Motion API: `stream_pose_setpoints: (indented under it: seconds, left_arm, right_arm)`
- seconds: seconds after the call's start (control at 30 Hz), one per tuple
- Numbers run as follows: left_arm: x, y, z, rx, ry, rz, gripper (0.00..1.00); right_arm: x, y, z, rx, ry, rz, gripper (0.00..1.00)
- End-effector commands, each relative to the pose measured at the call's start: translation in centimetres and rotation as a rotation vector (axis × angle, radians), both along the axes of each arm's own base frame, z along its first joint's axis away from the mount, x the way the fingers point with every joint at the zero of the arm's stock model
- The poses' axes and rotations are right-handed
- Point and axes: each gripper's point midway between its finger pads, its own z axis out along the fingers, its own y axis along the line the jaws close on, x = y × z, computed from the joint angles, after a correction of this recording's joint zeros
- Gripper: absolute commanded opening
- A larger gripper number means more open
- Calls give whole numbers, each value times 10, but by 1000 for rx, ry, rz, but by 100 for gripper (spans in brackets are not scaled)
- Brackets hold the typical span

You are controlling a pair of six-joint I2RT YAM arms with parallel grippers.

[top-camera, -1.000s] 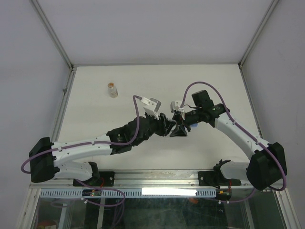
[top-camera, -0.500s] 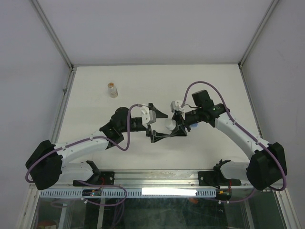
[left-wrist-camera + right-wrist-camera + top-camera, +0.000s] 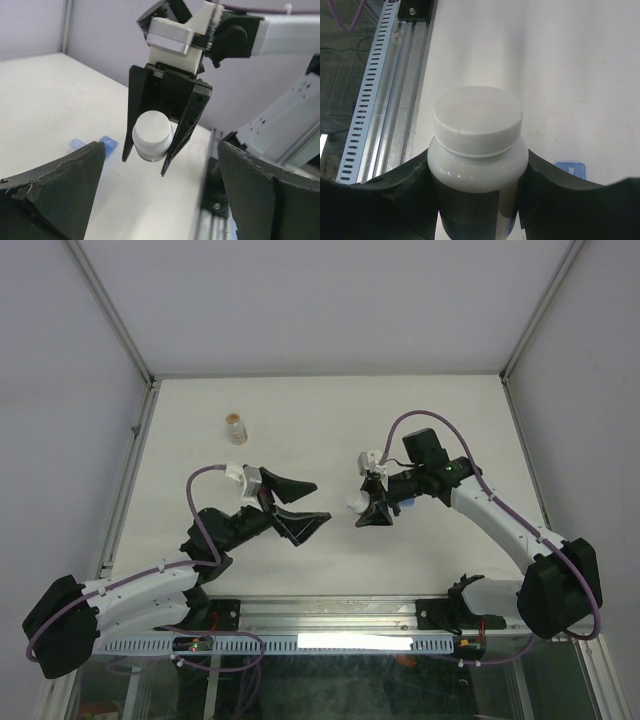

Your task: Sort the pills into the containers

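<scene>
A white pill bottle (image 3: pixel 477 145) with a ribbed screw cap lies sideways in my right gripper (image 3: pixel 477 172), which is shut on its body. In the top view that gripper (image 3: pixel 372 512) holds the bottle (image 3: pixel 355 505) at mid-table with the cap pointing left. My left gripper (image 3: pixel 310 506) stands wide open to the left of it, apart from the cap. In the left wrist view the bottle (image 3: pixel 152 135) faces my open left gripper (image 3: pixel 160 200). The blue containers (image 3: pixel 571 170) lie on the table under the right gripper and show as blue corners (image 3: pixel 107 145). No pills show.
A small clear bottle (image 3: pixel 236 428) with tan contents stands at the back left of the white table (image 3: pixel 320 420). A metal rail (image 3: pixel 380 100) runs along the near table edge. Grey walls close off the back and both sides.
My left gripper has opened, let go of the white bottle's cap and drawn back to the left. The right gripper has stayed put with the bottle in it.
</scene>
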Motion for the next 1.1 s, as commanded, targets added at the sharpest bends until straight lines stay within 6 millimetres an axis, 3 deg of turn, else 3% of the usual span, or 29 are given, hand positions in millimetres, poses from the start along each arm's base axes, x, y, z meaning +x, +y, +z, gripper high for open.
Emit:
stream_pose_setpoints:
  seconds: [0.0,0.13,0.3,0.63,0.9,1.07]
  left_arm:
    - [2,17,19,-298,333,0,97]
    - [21,0,3,-141,455,151,92]
    - [23,-22,-7,66,440,311,91]
    - [27,-52,-2,193,409,280,76]
    - [20,-68,-2,211,412,211,71]
    - [20,-73,-7,234,411,201,58]
  right_arm:
    - [11,7,19,42,-62,6,0]
    - [11,7,20,42,-66,6,0]
    - [11,6,20,41,-67,5,0]
    - [10,7,20,44,-68,6,0]
    - [11,6,20,42,-68,4,0]
    - [11,6,20,42,-68,4,0]
